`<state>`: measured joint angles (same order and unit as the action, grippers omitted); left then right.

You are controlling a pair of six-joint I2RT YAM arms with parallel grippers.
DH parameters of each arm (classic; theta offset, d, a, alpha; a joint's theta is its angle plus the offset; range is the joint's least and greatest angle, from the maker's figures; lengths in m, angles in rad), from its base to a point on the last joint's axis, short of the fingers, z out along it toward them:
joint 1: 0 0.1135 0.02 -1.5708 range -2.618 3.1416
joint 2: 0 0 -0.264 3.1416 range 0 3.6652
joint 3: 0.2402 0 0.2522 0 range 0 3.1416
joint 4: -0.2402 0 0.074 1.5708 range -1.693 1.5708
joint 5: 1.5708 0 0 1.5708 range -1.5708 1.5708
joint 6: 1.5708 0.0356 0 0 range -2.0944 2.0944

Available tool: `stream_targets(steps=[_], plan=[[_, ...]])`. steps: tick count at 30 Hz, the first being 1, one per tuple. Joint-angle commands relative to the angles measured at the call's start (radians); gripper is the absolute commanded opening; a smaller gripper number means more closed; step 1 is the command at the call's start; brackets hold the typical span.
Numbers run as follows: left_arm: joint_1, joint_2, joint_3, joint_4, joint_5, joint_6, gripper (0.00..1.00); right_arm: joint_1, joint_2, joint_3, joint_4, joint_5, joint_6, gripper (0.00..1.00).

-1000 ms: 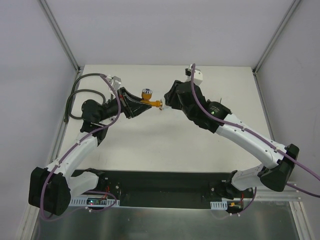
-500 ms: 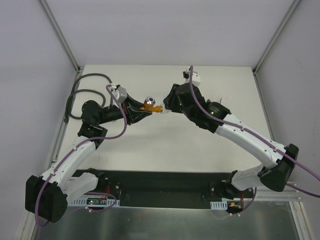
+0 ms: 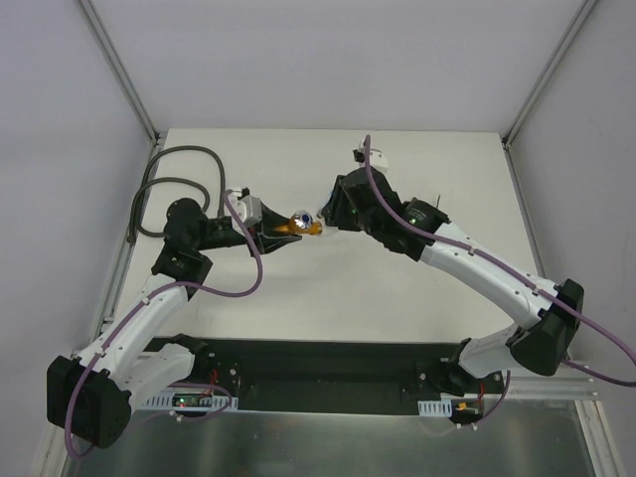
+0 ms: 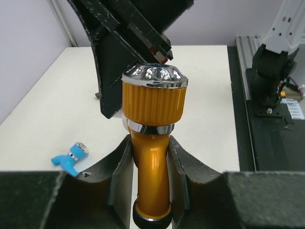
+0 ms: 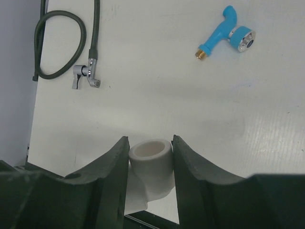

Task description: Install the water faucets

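Note:
The shiny orange faucet with its ribbed orange knob and chrome cap stands between the fingers of my left gripper, which is shut on its body. In the top view the orange faucet is held above mid-table by the left gripper. My right gripper is shut on a white plastic elbow fitting. In the top view the right gripper meets the faucet's end, and the contact is hidden. The blue faucet lies on the table; it also shows in the left wrist view.
A long black hose coils at the table's left edge, with a silver-and-dark fitting at its end. The hose also shows in the top view. The table is white, with a black rail at the near edge.
My left gripper has turned and moved nearer with the orange faucet, whose chrome cap now faces up. My right gripper has shifted slightly nearer and stays at the faucet's end.

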<state>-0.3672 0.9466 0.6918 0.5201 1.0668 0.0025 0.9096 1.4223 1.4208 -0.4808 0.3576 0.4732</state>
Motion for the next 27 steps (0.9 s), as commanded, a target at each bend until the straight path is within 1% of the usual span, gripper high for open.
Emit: stream_targets(steps=[1,3,4,7,10,13,18,22,23,24,26,27], plan=[[-0.055,-0.032,0.040,-0.130,0.278,0.152,0.00,-0.014,0.029,0.069,0.123,-0.025,0.008,0.02],[-0.055,-0.037,0.051,-0.193,0.291,0.207,0.00,-0.015,0.036,0.072,0.122,-0.040,0.008,0.02],[-0.056,-0.042,0.057,-0.260,0.300,0.285,0.00,-0.017,0.036,0.073,0.120,-0.048,0.007,0.02],[-0.059,-0.046,0.057,-0.308,0.305,0.343,0.00,-0.021,0.050,0.082,0.114,-0.074,0.002,0.02],[-0.059,-0.042,0.063,-0.324,0.350,0.347,0.00,-0.025,0.064,0.095,0.100,-0.103,-0.004,0.02],[-0.059,-0.038,0.064,-0.338,0.360,0.359,0.00,-0.028,0.072,0.098,0.094,-0.121,-0.007,0.02],[-0.059,-0.043,0.068,-0.354,0.358,0.373,0.00,-0.037,0.067,0.090,0.094,-0.137,-0.010,0.02],[-0.059,-0.043,0.074,-0.356,0.315,0.363,0.00,-0.044,0.058,0.090,0.094,-0.147,-0.018,0.02],[-0.059,-0.039,0.078,-0.354,0.276,0.355,0.00,-0.048,0.053,0.089,0.093,-0.149,-0.019,0.03],[-0.059,-0.032,0.081,-0.354,0.260,0.346,0.00,-0.049,0.043,0.086,0.094,-0.146,-0.022,0.08],[-0.059,-0.020,0.091,-0.336,0.213,0.303,0.00,-0.055,0.033,0.083,0.094,-0.140,-0.028,0.13],[-0.059,-0.016,0.087,-0.312,0.203,0.247,0.00,-0.057,0.021,0.078,0.096,-0.129,-0.031,0.19]])
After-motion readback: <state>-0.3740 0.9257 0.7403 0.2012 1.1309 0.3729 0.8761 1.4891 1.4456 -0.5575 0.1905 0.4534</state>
